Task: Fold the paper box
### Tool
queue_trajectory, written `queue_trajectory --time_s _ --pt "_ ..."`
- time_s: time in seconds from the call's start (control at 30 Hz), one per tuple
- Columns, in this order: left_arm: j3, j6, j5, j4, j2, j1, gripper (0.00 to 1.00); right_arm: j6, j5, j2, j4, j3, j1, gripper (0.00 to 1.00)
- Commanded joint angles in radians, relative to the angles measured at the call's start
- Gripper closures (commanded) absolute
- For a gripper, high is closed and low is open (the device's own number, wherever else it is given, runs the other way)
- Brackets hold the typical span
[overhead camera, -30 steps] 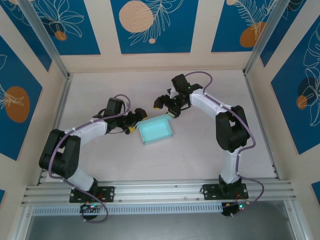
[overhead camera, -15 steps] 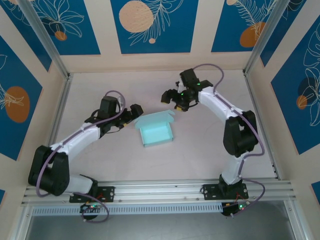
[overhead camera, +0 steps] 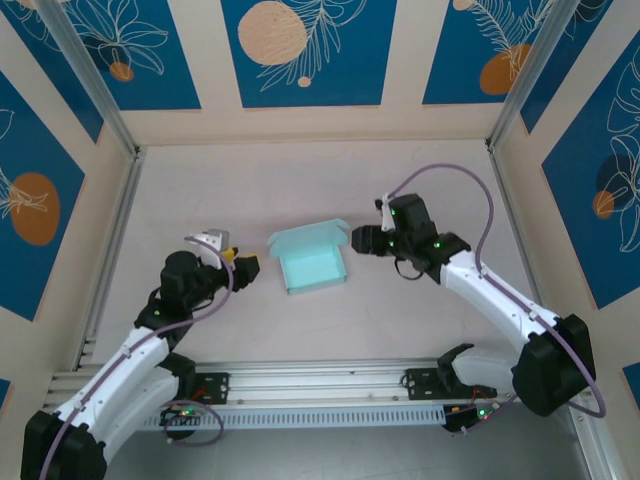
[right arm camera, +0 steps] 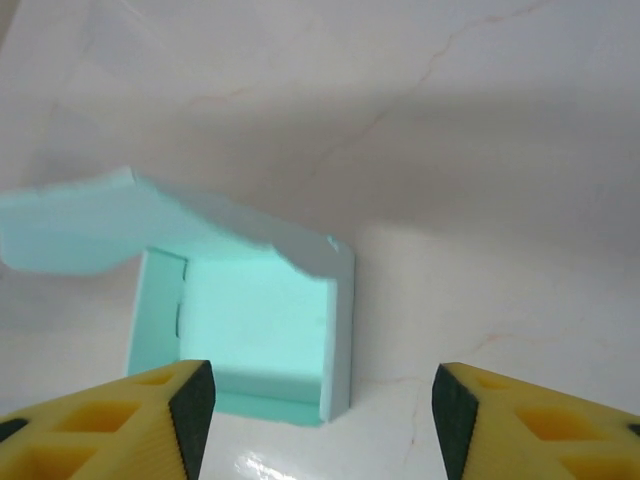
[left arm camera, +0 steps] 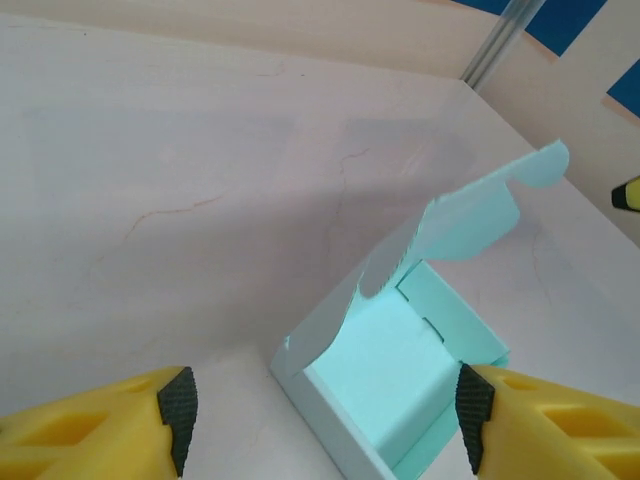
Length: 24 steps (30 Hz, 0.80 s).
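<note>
The paper box (overhead camera: 311, 266) is a pale light-blue shallow rectangular box in the middle of the table, its scalloped lid flap (overhead camera: 308, 235) standing half raised at the far side. My left gripper (overhead camera: 240, 264) sits just left of it, open and holding nothing. My right gripper (overhead camera: 363, 240) is just right of the box's far corner, open and apart from it. In the left wrist view the box (left arm camera: 400, 370) lies ahead between the yellow fingers (left arm camera: 100, 425). Seen from the right wrist, the box (right arm camera: 250, 335) lies ahead to the left, its lid flap (right arm camera: 120, 225) hanging over it.
The pale table surface (overhead camera: 300, 180) is fenced by aluminium rails (overhead camera: 310, 385) at the near edge and walls with blue panels (overhead camera: 300, 50) at the back and sides. Free room lies behind and in front of the box.
Both arms have drawn back from the box toward their own sides. The box's lid flap, raised a second ago, still stands raised. Both grippers have narrowed somewhat but stay open.
</note>
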Motion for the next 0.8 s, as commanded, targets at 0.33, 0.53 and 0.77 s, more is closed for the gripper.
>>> queue_trajectory --time_s 0.33,0.53,0.77 --pt "0.055 0.098 0.02 0.259 0.3 -0.09 0.4 -0.226 0.08 0.147 0.291 0.003 0.076 0.48" --pt "0.102 0.115 -0.052 0.295 0.406 -0.144 0.49 -0.23 0.066 0.227 0.283 0.057 0.067 0.48" --pt "0.164 0.127 -0.08 0.299 0.497 -0.18 0.64 -0.21 0.035 0.259 0.297 0.065 0.06 0.49"
